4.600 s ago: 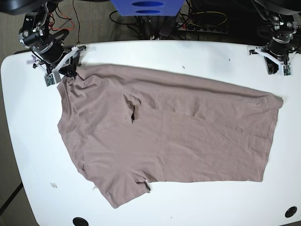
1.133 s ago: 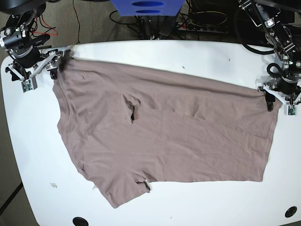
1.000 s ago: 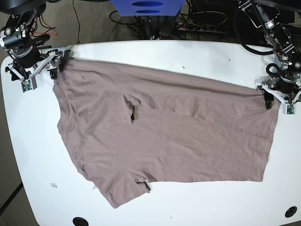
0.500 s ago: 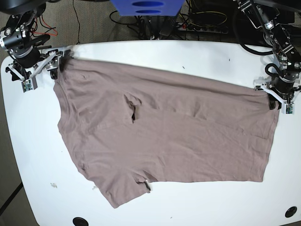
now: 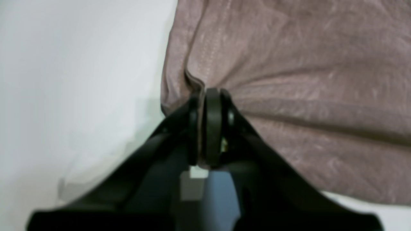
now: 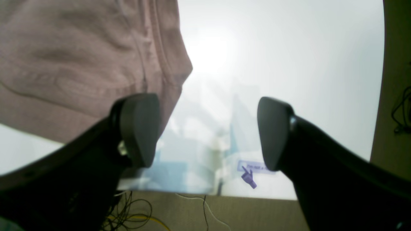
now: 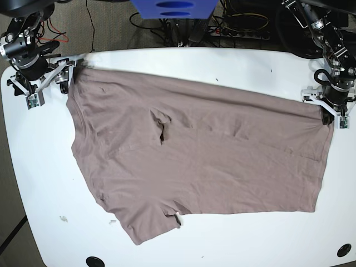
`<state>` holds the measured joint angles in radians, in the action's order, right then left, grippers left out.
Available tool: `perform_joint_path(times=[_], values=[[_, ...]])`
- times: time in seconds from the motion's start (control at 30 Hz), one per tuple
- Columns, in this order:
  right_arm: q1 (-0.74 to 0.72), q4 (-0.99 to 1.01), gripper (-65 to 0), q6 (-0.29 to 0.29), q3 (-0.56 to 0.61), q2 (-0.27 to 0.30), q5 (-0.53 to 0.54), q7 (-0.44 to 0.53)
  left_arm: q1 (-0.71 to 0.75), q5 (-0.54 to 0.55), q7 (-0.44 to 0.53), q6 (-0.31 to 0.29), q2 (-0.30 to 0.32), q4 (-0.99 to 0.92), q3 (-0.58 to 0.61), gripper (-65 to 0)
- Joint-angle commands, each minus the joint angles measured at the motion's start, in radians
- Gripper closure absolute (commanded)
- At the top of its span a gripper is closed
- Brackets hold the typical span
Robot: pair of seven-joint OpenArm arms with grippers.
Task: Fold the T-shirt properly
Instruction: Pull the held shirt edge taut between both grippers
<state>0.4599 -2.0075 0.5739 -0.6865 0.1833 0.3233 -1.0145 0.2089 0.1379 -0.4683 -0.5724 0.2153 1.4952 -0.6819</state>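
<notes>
the t-shirt (image 7: 194, 156) is lying spread flat across most of the white table (image 7: 222, 64), its bulk stretching from the far left corner toward the right edge, with one sleeve reaching down to the near edge. the left gripper (image 5: 205, 125) is pinching a bunched fold of the shirt's hem at the right edge, jaws closed tight on the fabric. the right gripper (image 6: 205, 131) is hovering at the far left corner with its jaws standing wide, one finger (image 6: 138, 128) sitting over the cloth's edge and gripping nothing. cables (image 7: 245, 22) and a blue object (image 7: 172, 8) are lying on the floor beyond the far edge, and two dark round holes (image 7: 94, 261) are showing near the table's near corners.
</notes>
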Motion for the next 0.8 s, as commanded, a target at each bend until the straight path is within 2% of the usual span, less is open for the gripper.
perform_joint_path(times=[0.0, 0.77], values=[[0.000, -0.012, -45.1, -0.001, -0.005, 0.015, 0.004, 0.020, 0.017, -0.014, -0.023, 0.002, 0.013, 0.012, -0.005, -1.5], [0.000, -0.012, -45.1, -0.001, -0.005, 0.015, 0.004, 0.020, 0.208, -0.014, -0.022, 0.002, -0.110, 0.106, -0.031, -1.6]])
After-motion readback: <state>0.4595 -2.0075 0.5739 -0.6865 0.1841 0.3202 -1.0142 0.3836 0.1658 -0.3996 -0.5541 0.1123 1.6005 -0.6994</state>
